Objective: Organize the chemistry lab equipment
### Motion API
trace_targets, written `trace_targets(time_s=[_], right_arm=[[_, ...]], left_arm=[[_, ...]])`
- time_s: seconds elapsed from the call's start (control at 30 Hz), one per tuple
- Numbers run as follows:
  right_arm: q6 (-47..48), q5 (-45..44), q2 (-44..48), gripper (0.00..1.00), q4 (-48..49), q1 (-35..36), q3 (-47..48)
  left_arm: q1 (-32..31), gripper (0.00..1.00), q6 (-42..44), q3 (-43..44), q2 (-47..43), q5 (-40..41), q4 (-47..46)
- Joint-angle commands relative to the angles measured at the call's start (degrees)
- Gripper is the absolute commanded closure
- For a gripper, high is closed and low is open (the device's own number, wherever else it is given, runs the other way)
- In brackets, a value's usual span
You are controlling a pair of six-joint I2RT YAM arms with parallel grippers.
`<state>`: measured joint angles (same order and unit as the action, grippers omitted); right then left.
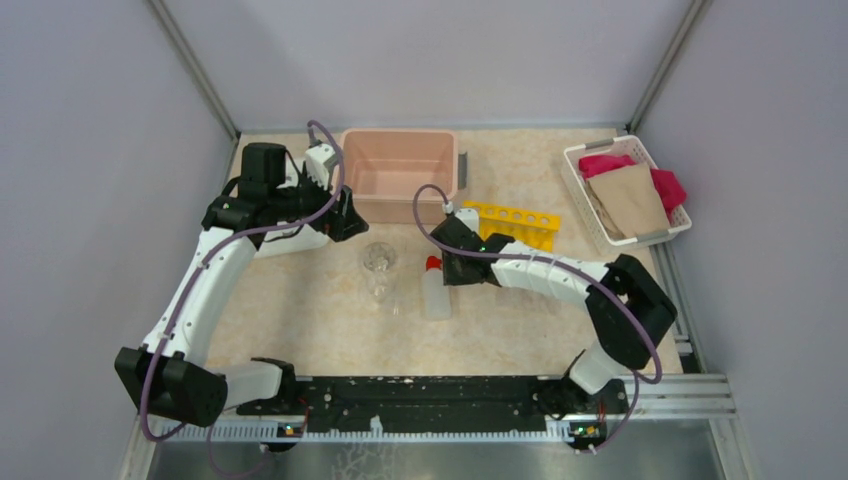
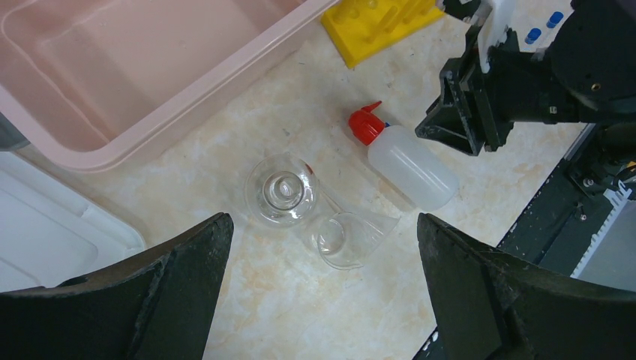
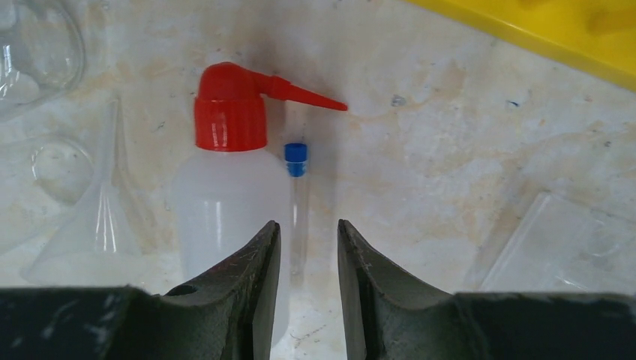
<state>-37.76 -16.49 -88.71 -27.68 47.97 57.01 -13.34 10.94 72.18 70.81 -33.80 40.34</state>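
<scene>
Fingers (image 3: 247, 285) of the right pincer (image 3: 307, 232) stood a narrow gap apart on my wrist feed, pinching nothing. A clear blue-capped tube (image 3: 297, 202) lay flat on the table in that gap, clear of both fingers, its cap pointing away from the pincer. Just left of the tube lay the white squeeze bottle (image 3: 225, 202) on its side. Its red nozzle (image 3: 300, 94) reached across just beyond the tube's cap. The yellow rack (image 3: 555, 30) sat ahead and to the right of this pincer. Whether tube and bottle touched, I could not tell.

The left pincer (image 2: 322, 221) hung spread wide above the table, holding nothing. Below it, nearer its left finger, I saw the glass flask (image 2: 281, 190) standing upright. A clear funnel (image 2: 349, 238) lay tipped over just beside the flask. The pink tub (image 2: 112, 75) sat ahead and left of this pincer. Two more blue caps (image 2: 532, 35) showed far ahead and right of it, past the other arm.
</scene>
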Motion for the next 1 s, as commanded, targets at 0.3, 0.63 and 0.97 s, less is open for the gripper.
trace_targets(time_s=[0.3, 0.63, 0.97], right_arm=[[-1.8, 3.1, -6.4, 0.58, 4.5, 2.9, 4.8], [-1.3, 2.4, -12.0, 0.62, 4.7, 2.9, 7.2], [-0.5, -3.7, -13.8, 0.81, 1.8, 2.9, 7.4]], left_arm=[[0.2, 0.01, 0.0, 1.6, -0.8, 0.3, -0.6], [0.2, 0.01, 0.6, 1.0, -1.3, 0.7, -0.6], [0.2, 0.01, 0.6, 1.3, -1.4, 0.0, -0.5]])
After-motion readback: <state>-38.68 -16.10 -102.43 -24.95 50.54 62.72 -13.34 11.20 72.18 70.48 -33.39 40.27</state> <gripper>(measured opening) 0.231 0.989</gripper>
